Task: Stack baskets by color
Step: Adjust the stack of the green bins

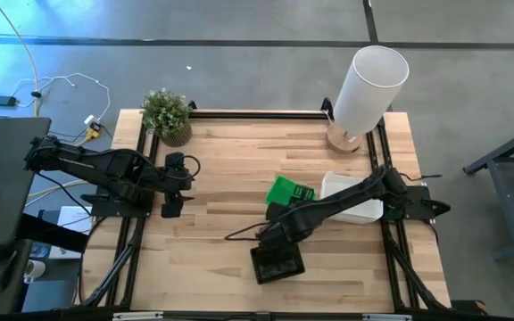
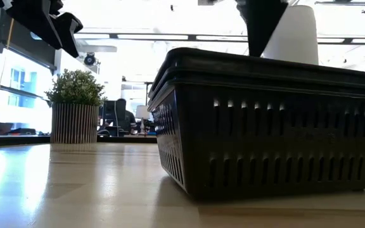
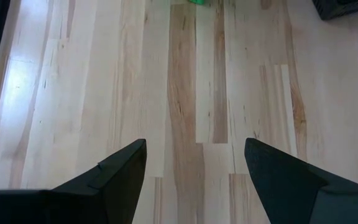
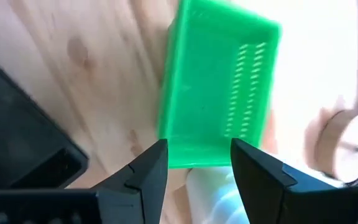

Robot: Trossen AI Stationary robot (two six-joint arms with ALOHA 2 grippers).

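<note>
On the pale plank tabletop [image 1: 221, 169], the slotted black plastic baskets [image 1: 277, 264] sit nested. Just beside them lie the boxy green baskets [image 1: 289, 191] and white baskets [image 1: 351, 198]. The right hand [image 4: 199, 165] hangs spread above the green ones, and the left hand [image 3: 195, 168] is spread over bare wood, well apart.

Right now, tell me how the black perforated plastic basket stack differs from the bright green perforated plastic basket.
The black perforated plastic basket stack sits near the table's front edge; the bright green perforated plastic basket lies farther back, mid-table. The black one shows at least two nested rims in the low view; how many green ones are stacked cannot be told. Both are rectangular with slotted walls, resting on the wooden table.
</note>
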